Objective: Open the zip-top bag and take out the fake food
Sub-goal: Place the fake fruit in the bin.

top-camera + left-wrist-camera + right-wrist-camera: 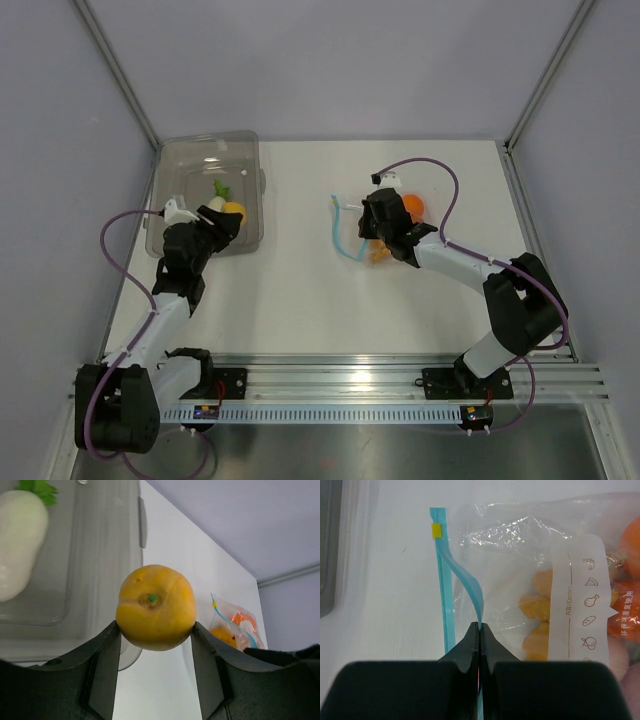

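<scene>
**Fruit held at the tray, bag pinched by its strip**

The left end effector (155, 626) grips a yellow-orange fruit (156, 605) between its two fingers, the green-dotted end facing the wrist camera. From above, the fruit falls within the outline of the smoky tray (190, 160), toward its 3 o'clock side. A white radish (20, 540) lies in the tray, at 10 o'clock from the fruit.

The right end effector (479, 627) is closed on the zip strip (462, 577) of the zip-top bag (520, 545). The bag lies on the desk (300, 290), spreading from 12 to 3 o'clock of the fingertips. Orange and yellow pieces (537, 605) are inside it.
</scene>
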